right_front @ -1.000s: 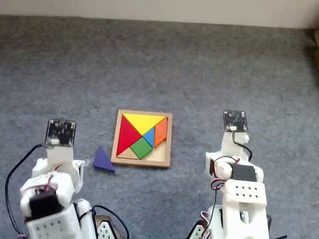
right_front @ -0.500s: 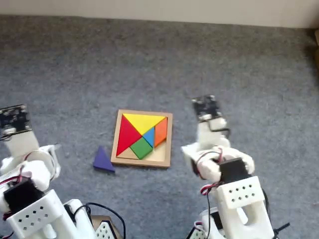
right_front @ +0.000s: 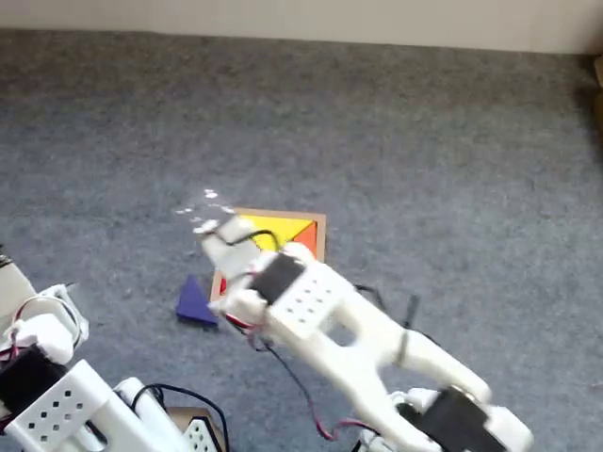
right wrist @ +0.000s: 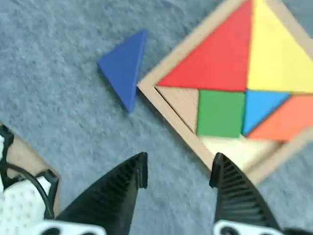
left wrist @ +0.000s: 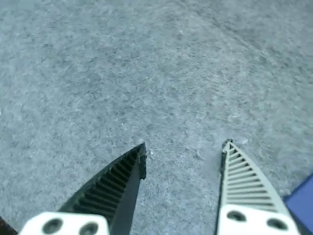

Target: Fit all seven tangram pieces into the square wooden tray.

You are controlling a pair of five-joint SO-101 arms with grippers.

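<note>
The square wooden tray (right wrist: 170,115) holds a red triangle (right wrist: 220,58), a yellow triangle (right wrist: 276,49), a green square (right wrist: 220,112), a light blue triangle (right wrist: 261,105) and an orange piece (right wrist: 288,122). Bare wood shows in two spots along one side. A dark blue triangle (right wrist: 124,66) lies on the carpet just outside the tray's corner (right_front: 195,303). My right gripper (right wrist: 179,159) is open above the carpet beside the tray's edge, with nothing in it. The right arm (right_front: 311,301) stretches over the tray (right_front: 283,226). My left gripper (left wrist: 183,152) is open over bare carpet, with the dark blue triangle (left wrist: 301,200) off to one side.
Grey carpet covers the whole table. The left arm's body (right_front: 38,363) stands at the near left corner. A brown board lies under the left arm's base. A pale wall edge (right_front: 301,19) runs along the far side.
The right arm has swung left and now lies across the tray. The left arm has swung out toward the left edge. The pieces have not moved.
</note>
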